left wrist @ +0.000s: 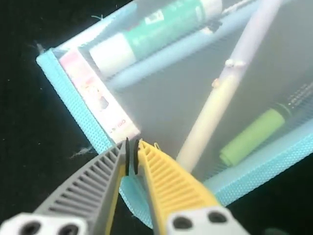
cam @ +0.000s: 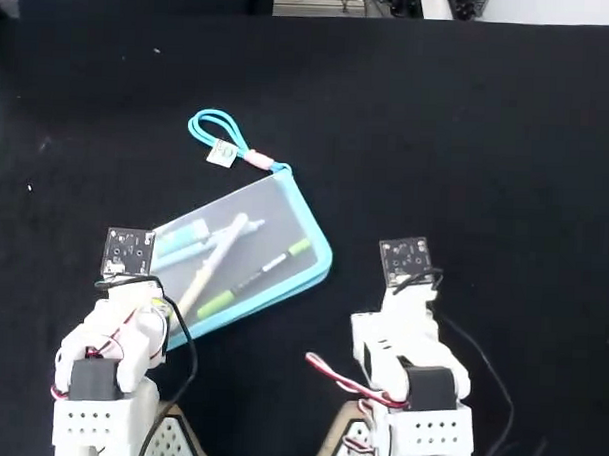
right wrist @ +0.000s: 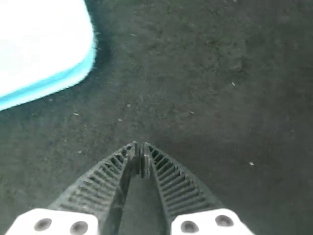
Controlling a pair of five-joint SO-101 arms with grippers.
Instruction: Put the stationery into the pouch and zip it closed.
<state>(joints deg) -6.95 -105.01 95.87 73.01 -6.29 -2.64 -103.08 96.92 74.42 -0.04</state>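
A translucent pouch [cam: 249,251] with a light blue border lies flat on the black table, its blue loop strap [cam: 216,130] pointing away from the arms. Inside it lie a pale pen [left wrist: 230,93], a green-capped marker [left wrist: 252,136], a green glue stick [left wrist: 156,34] and a pink-labelled eraser [left wrist: 95,93]. My left gripper [left wrist: 131,155] is shut, its tips over the pouch's border [left wrist: 73,100] at the near corner. My right gripper [right wrist: 140,157] is shut above bare table, to the right of the pouch's corner [right wrist: 44,49].
Black cloth [cam: 468,144] covers the whole table, with open room behind and to the right of the pouch. The two arm bases [cam: 257,436] stand at the near edge. Cables hang at the far edge.
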